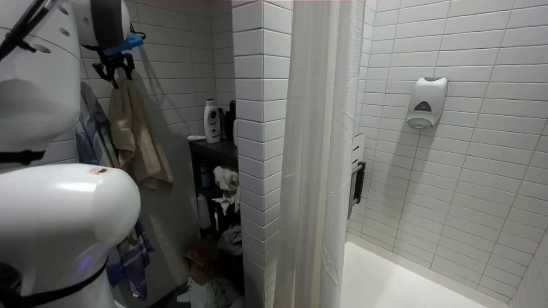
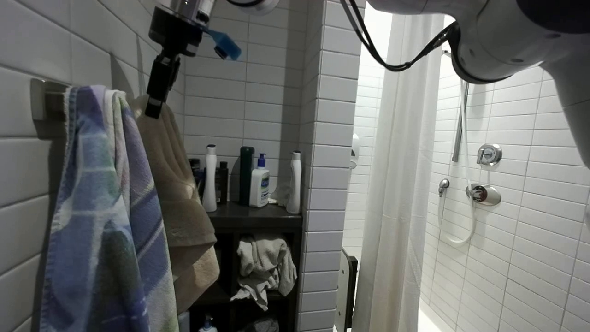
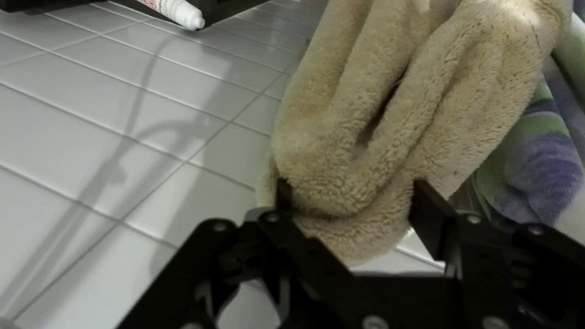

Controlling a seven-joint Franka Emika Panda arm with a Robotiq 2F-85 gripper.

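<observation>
Tiled bathroom wall (image 3: 137, 109) behind beige towel (image 3: 425, 119)

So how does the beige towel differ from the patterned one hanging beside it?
Colour: the beige towel is plain, while the patterned towel mixes blue, purple, green and white.
Extent: the patterned towel runs past the bottom edge of an exterior view; the beige towel ends within it.
Contact zone: the end effector straddles the beige towel; the patterned towel hangs outside its grasp.
Shared: both hang in folds beside the white tiled wall.
</observation>
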